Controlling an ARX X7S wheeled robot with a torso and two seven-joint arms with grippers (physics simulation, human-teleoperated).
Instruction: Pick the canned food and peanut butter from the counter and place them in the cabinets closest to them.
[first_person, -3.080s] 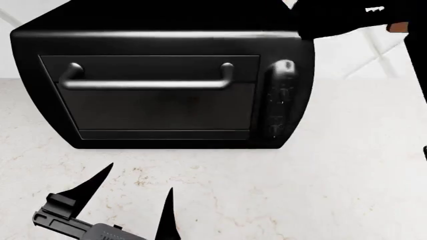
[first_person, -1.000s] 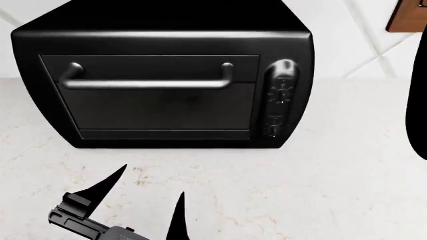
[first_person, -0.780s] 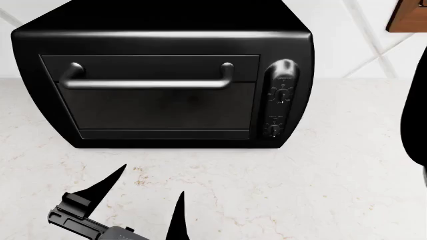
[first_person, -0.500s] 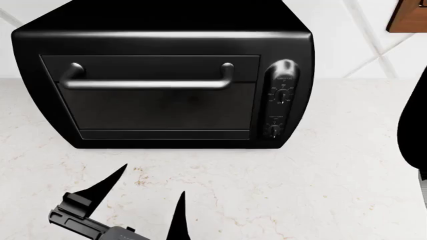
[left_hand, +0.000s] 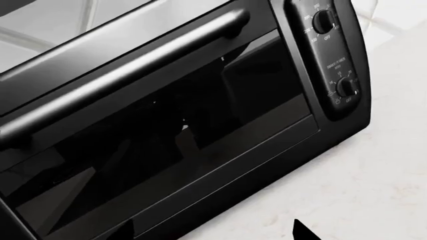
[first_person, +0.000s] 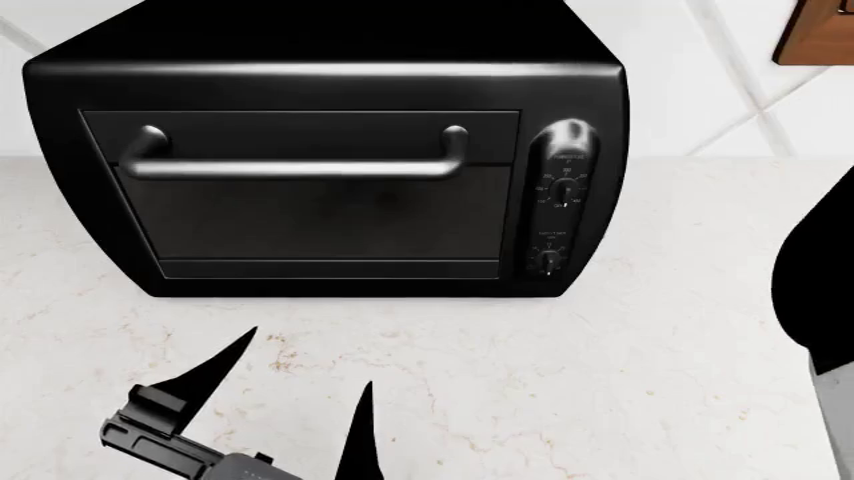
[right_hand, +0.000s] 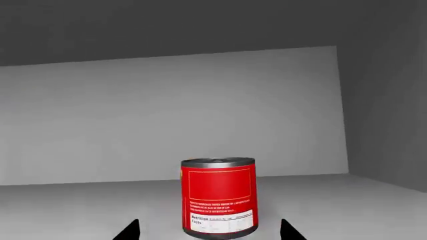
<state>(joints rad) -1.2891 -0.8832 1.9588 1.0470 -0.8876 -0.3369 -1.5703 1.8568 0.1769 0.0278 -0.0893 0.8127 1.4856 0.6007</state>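
Observation:
The canned food (right_hand: 219, 196), a tin with a red label and a white lower band, stands upright on a grey cabinet shelf (right_hand: 80, 205) in the right wrist view. My right gripper (right_hand: 210, 231) is open. Its fingertips (right_hand: 129, 231) lie on either side of the can's base, with a gap on each side. In the head view only a dark part of the right arm (first_person: 817, 280) shows at the right edge. My left gripper (first_person: 294, 400) is open and empty above the white counter (first_person: 641, 380), in front of the oven; it also shows in the left wrist view (left_hand: 217, 233). The peanut butter is out of view.
A large black toaster oven (first_person: 320, 170) with a bar handle and two knobs stands on the counter against the tiled wall; it fills the left wrist view (left_hand: 167, 125). A brown cabinet corner (first_person: 817, 30) shows at the top right.
The right arm's dark shape has left the upper right of the head view and now sits lower at the right edge. The left gripper has shifted slightly right and stays open.

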